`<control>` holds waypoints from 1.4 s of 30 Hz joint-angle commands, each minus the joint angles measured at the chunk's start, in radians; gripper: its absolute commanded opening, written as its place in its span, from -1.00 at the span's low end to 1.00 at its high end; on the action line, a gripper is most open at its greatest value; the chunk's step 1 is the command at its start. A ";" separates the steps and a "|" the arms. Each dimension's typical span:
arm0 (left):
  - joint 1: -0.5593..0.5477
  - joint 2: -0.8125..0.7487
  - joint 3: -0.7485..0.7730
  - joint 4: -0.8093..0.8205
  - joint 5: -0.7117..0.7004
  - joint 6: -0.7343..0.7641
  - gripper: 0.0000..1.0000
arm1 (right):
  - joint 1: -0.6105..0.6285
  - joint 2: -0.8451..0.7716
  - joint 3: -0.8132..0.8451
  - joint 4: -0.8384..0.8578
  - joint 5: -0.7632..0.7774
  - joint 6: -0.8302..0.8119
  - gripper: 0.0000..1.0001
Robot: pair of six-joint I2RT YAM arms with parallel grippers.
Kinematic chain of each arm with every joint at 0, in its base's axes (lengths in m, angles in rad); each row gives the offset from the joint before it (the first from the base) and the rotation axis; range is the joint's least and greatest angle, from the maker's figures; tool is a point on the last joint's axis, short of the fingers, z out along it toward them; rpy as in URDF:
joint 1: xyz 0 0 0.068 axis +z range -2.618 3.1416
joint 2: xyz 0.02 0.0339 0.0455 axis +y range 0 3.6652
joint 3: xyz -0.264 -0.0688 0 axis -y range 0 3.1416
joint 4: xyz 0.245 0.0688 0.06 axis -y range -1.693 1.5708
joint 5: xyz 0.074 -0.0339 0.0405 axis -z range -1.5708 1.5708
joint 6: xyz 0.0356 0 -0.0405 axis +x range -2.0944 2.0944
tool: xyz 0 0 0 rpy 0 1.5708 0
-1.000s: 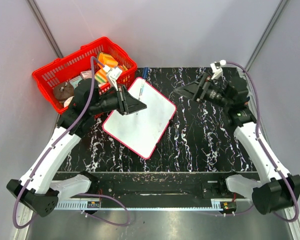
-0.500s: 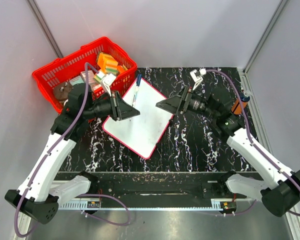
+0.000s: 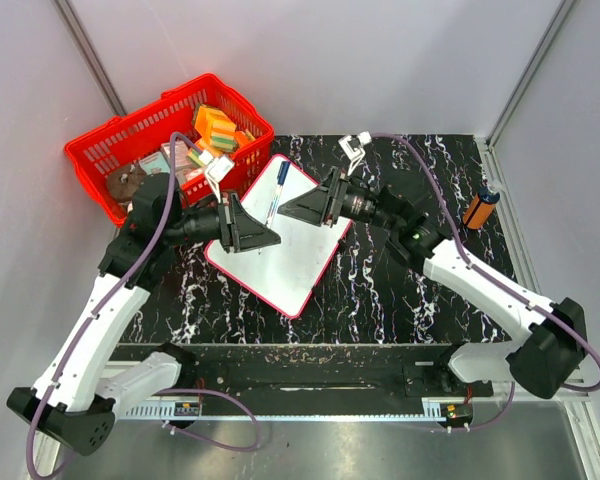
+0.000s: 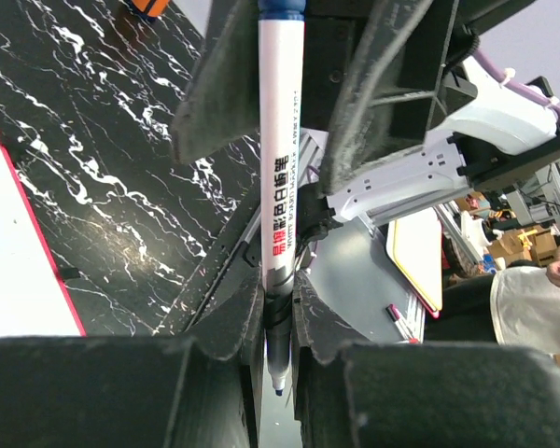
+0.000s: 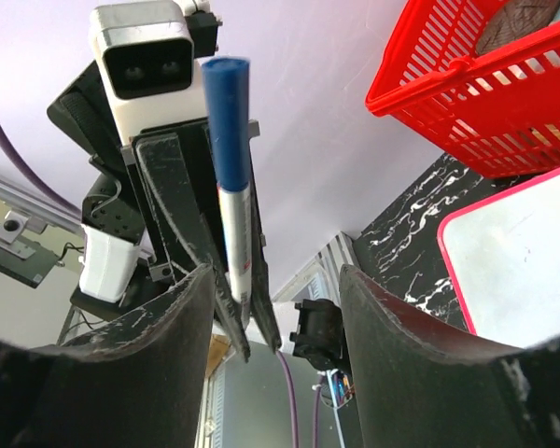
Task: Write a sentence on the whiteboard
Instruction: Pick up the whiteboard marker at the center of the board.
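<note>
**Pincer state.** The left gripper (image 3: 263, 232) was clamped on the lower barrel of the marker (image 3: 276, 192). The left wrist view confirmed this, with both fingers pressed against the barrel near its lower end. The right gripper (image 3: 288, 207) held nothing. In the right wrist view its fingers (image 5: 191, 308) stood wide apart, and the blue cap (image 5: 226, 103) rose in the gap ahead of them without touching either one.

**Governing relation.** In the overhead view the marker's long axis ran from about 6 o'clock to just past 12 o'clock, with the cap at the 12 o'clock end. The left gripper gripped it from the 8 o'clock side. The right gripper faced it from the 3 o'clock side, its fingertips just beside the upper barrel. The left wrist view showed the right fingers straddling that capped end. The right arm was therefore the free one and the nearer to the cap.

**Task object.** The whiteboard (image 3: 290, 260) lay flat on the table (image 3: 400, 290), directly under both grippers and extending toward 5 o'clock. The red basket (image 3: 110, 150) stood at its 10 o'clock corner. No sentence could be made out on the board.

**Assessment.** The step in hand was judged to be passing the marker to the right gripper. The right fingers would need to close squarely on the upper barrel, below the cap, and hold it before the left let go; an off-axis squeeze could twist the barrel in the left grip.
</note>
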 commanded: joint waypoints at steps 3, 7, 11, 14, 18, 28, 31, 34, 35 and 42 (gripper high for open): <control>0.003 -0.027 -0.021 0.061 0.064 -0.030 -1.00 | 0.027 0.026 0.043 0.170 -0.005 0.064 0.15; 0.003 -0.029 -0.024 0.059 0.068 -0.030 -1.00 | 0.043 0.031 0.046 0.199 -0.012 0.065 0.09; 0.003 -0.029 -0.028 0.064 0.073 -0.029 -1.00 | 0.058 0.049 0.052 0.222 -0.025 0.079 -0.04; 0.003 -0.030 -0.027 0.065 0.075 -0.029 -1.00 | 0.069 0.061 0.049 0.236 -0.026 0.088 -0.11; 0.003 -0.032 -0.030 0.065 0.073 -0.027 -1.00 | 0.073 0.065 0.043 0.256 -0.031 0.097 -0.27; 0.003 -0.026 -0.033 0.065 0.079 -0.019 -0.92 | 0.075 0.028 0.013 0.222 -0.005 0.082 -1.00; 0.003 -0.027 -0.033 0.053 0.068 -0.009 -0.06 | 0.075 -0.006 0.002 0.167 0.030 0.042 -1.00; 0.003 -0.030 -0.030 0.047 0.073 -0.001 0.22 | 0.075 -0.044 -0.013 0.118 0.064 0.001 -1.00; 0.003 -0.030 -0.030 0.047 0.076 -0.001 0.22 | 0.075 -0.057 -0.023 0.107 0.088 -0.008 -1.00; 0.003 -0.020 -0.035 0.126 0.111 -0.055 0.02 | 0.073 -0.097 -0.036 0.053 0.122 -0.042 -1.00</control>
